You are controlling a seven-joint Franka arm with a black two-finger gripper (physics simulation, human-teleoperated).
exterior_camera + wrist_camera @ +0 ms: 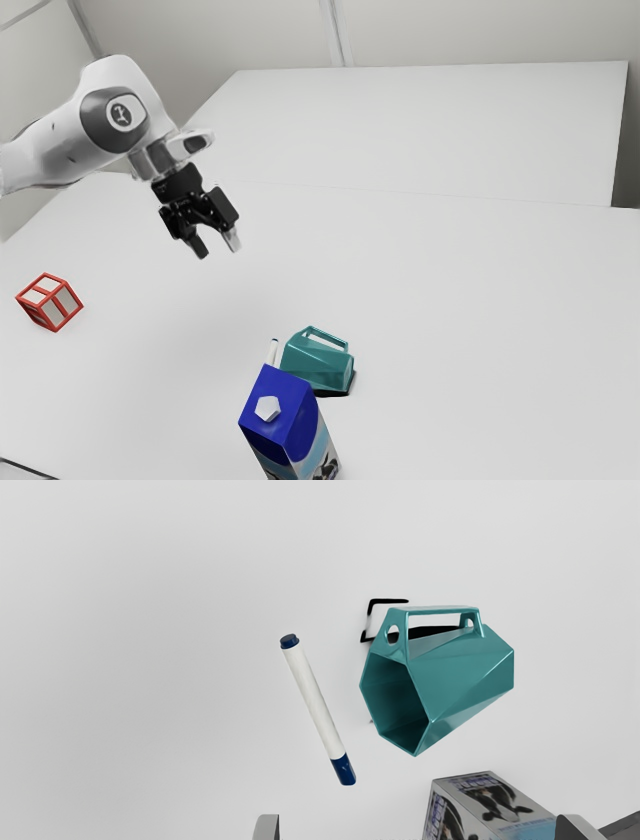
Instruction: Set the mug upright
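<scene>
Place: looks like robotics lab or test bay; exact room type uncertain. Signs: white-and-grey robot arm (75,140) with black pincer (218,249) above broad, plain white counter (450,280). Pale grey walls (200,45) behind, vertical strip (336,35) running up them. Mixed small objects, trial-like: teal mug (318,362), marker (315,700), cow-print carton (290,425), red-edged cube (50,302).

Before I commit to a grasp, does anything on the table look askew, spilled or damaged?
The teal mug looks odd: it lies on its side, open mouth toward the marker, where a mug would normally stand upright. I see no spill or damage.
</scene>
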